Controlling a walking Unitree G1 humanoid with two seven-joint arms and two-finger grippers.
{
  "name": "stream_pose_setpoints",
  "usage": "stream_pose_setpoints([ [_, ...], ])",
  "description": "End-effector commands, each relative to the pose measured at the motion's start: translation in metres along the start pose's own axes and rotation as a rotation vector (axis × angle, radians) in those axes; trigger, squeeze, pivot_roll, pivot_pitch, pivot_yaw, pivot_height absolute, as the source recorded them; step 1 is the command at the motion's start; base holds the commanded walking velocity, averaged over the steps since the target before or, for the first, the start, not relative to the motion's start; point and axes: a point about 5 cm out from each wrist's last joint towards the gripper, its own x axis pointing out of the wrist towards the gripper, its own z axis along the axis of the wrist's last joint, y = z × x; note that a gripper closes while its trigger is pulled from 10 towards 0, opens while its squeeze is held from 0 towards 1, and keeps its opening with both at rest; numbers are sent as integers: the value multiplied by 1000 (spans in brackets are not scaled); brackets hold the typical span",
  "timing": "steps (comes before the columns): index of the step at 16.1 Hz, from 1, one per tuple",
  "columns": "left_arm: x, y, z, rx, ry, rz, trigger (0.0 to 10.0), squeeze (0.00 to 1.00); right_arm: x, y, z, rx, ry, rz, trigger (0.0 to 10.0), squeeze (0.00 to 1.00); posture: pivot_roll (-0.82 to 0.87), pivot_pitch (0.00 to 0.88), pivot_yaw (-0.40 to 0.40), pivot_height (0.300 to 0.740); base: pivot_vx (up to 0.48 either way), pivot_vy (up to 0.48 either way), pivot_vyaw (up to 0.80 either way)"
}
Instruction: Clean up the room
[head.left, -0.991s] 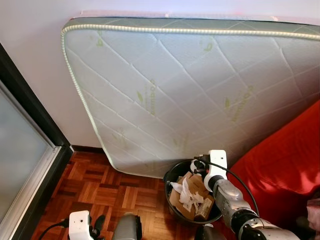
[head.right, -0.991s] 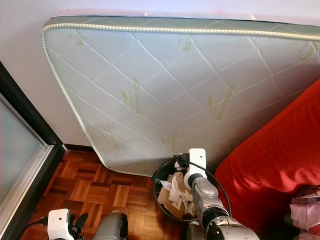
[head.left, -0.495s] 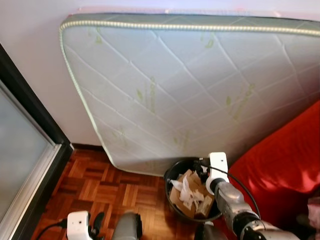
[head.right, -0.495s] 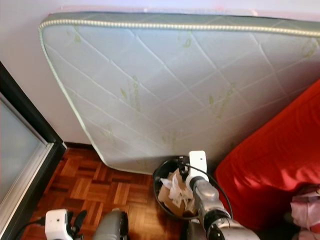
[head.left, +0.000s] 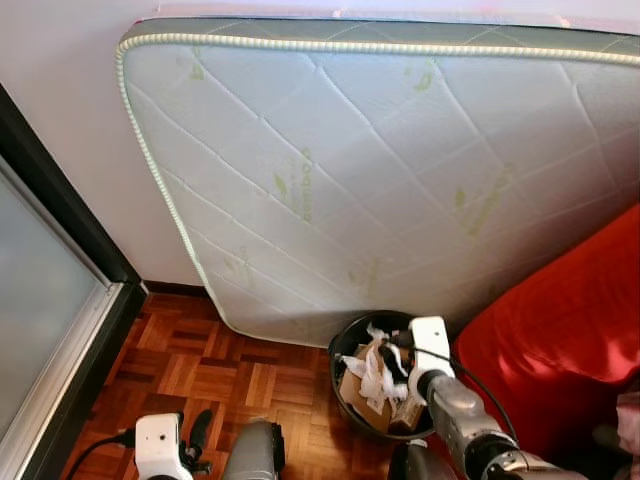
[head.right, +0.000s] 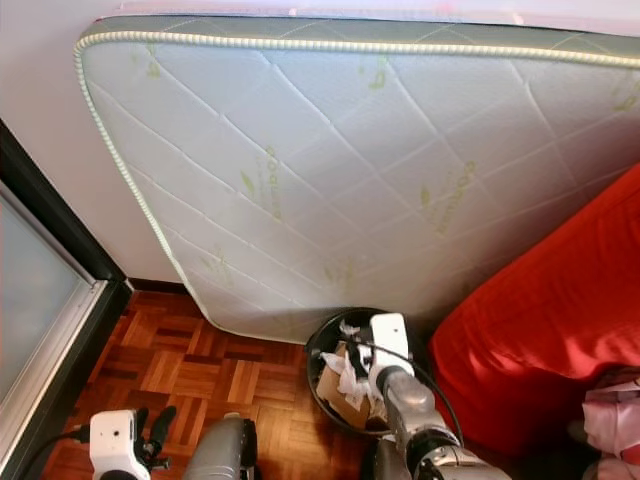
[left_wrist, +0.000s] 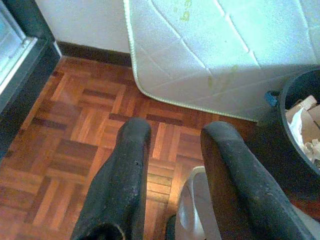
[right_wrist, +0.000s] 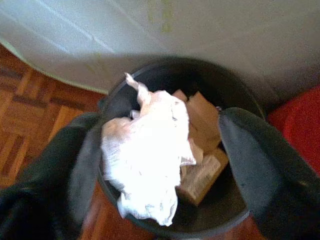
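Observation:
A black waste bin stands on the parquet at the foot of a leaning mattress and holds cardboard scraps and crumpled white paper. My right gripper hangs right over the bin's mouth. In the right wrist view its fingers are spread wide, and a wad of white paper lies loose between them above the bin rim. My left gripper is low over the floor at the left, open with nothing between its fingers.
A quilted white mattress leans against the wall behind the bin. A red sofa crowds the bin's right side. A dark-framed glass door runs along the left. Parquet floor lies open between door and bin.
The camera has shifted a little. My right gripper has come lower and closer over the bin. The left arm has stayed low.

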Motion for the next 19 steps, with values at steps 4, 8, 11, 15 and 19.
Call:
stream_pose_setpoints([
  [4, -8, -4, 5, -16, 24, 3, 10000, 0, -3, -2, -12, -14, 36, -21, 10000, 1000, 273, 168, -14, 636, 0, 0, 0],
  [8, -13, -8, 14, -15, 36, 3, 10000, 0, -2, -8, -4, -37, 12, -72, 10000, 1000, 277, 173, -13, 636, 0, 0, 0],
  [11, -15, -9, 17, -16, 41, 5, 10000, 0, 0, -7, 11, 1, -77, -72, 10000, 1000, 281, 177, -13, 636, 0, 0, 0],
  [15, -18, -10, 21, -15, 49, 8, 10000, 0, 1, -15, 27, -97, -140, -162, 10000, 1000, 283, 177, -12, 636, 0, 0, 0],
  [19, -22, -13, 21, -17, 63, 11, 10000, 0, 0, -16, 23, -403, -119, -208, 10000, 1000, 289, 181, -13, 636, 0, 0, 0],
])
